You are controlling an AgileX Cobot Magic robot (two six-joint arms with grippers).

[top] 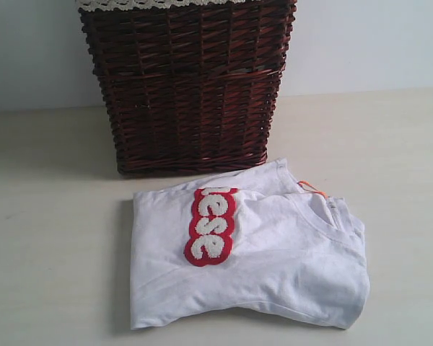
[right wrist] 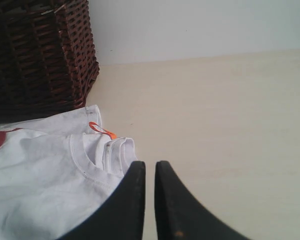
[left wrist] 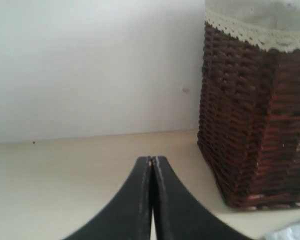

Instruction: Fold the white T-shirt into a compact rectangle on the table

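The white T-shirt (top: 274,263) lies folded into a rough rectangle on the table (top: 50,259), just in front of the basket. Its red patch with fuzzy white letters (top: 211,227) faces up, and the orange tag (top: 310,189) sticks out by the ribbed collar. Neither gripper shows in the exterior view. My left gripper (left wrist: 151,159) is shut with nothing in it, hovering over bare table beside the basket. My right gripper (right wrist: 150,164) hangs by the shirt's (right wrist: 40,170) collar edge with a narrow gap between its fingers, holding nothing.
A tall dark wicker basket (top: 187,86) with cream lace trim stands at the back, close to the shirt's far edge. It also fills the side of the left wrist view (left wrist: 255,125). A pale wall rises behind the table.
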